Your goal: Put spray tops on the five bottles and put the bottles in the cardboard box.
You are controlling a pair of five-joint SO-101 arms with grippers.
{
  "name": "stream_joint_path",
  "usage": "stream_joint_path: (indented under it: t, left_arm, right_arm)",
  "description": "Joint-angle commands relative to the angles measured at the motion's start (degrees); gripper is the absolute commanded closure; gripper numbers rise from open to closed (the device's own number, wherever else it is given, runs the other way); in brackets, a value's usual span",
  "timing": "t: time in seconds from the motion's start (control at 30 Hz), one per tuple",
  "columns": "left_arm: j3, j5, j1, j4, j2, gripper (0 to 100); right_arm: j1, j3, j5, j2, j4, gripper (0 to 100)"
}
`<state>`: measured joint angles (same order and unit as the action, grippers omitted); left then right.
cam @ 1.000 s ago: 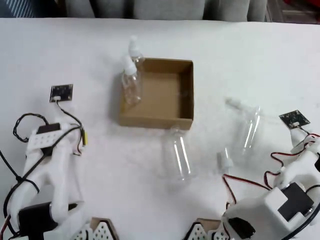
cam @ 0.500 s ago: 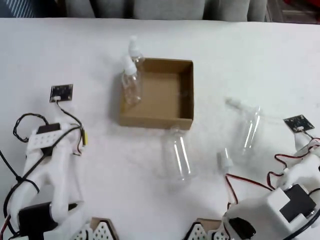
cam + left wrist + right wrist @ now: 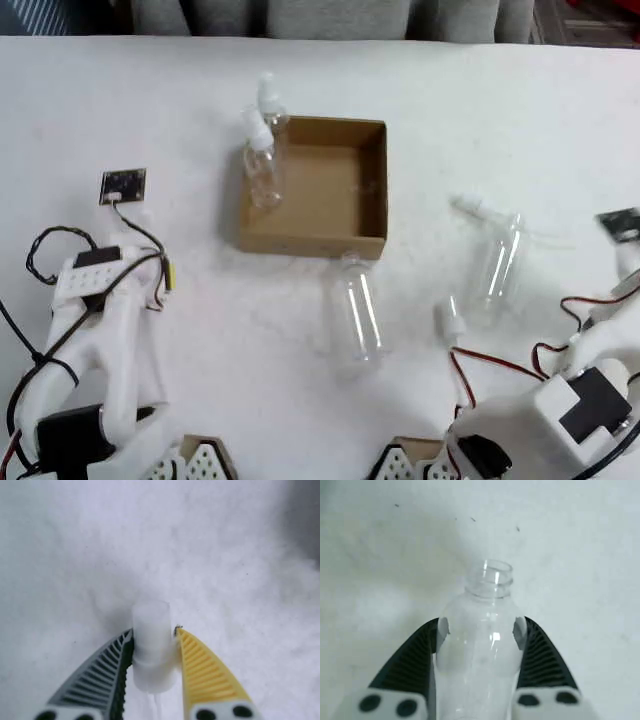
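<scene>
My arm at the lower right of the high frame point(image 3: 580, 400) has swung outward, carrying its small dark circuit board point(image 3: 620, 223) to the right edge. My right hand point(image 3: 481, 626) is clamped on a clear plastic bottle with an open neck point(image 3: 489, 582). My left hand point(image 3: 152, 634) is clamped on a white plastic spray top point(image 3: 150, 652) over the white counter point(image 3: 225, 555). The brown cardboard box point(image 3: 315, 240) sits mid-frame, with two capped clear bottles point(image 3: 263, 160) at its upper left corner and an uncapped clear bottle point(image 3: 356, 315) lying just below it.
</scene>
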<state>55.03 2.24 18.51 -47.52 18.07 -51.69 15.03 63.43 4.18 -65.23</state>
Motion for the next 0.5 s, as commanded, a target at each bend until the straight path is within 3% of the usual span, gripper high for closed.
stream_joint_path:
  t: [0.0, 0.23, 0.33, 0.47]
  left_arm:
    - [-0.1, 0.7, -0.8, 1.3, 2.6, 98]
    - [-0.1, 0.7, -0.8, 1.3, 2.6, 98]
    - [-0.4, 0.4, -0.8, 1.4, 2.6, 98]
    - [-1.8, 0.3, -0.8, 1.3, 2.9, 98]
  right_arm:
    - [1.9, -11.6, -5.8, -4.6, -13.1, 98.2]
    - [7.3, -2.5, -12.4, -22.9, -19.0, 98.2]
    - [10.6, 7.0, -15.0, -30.5, -15.4, 98.2]
    - [16.6, 18.3, -25.0, -39.5, -7.3, 98.2]
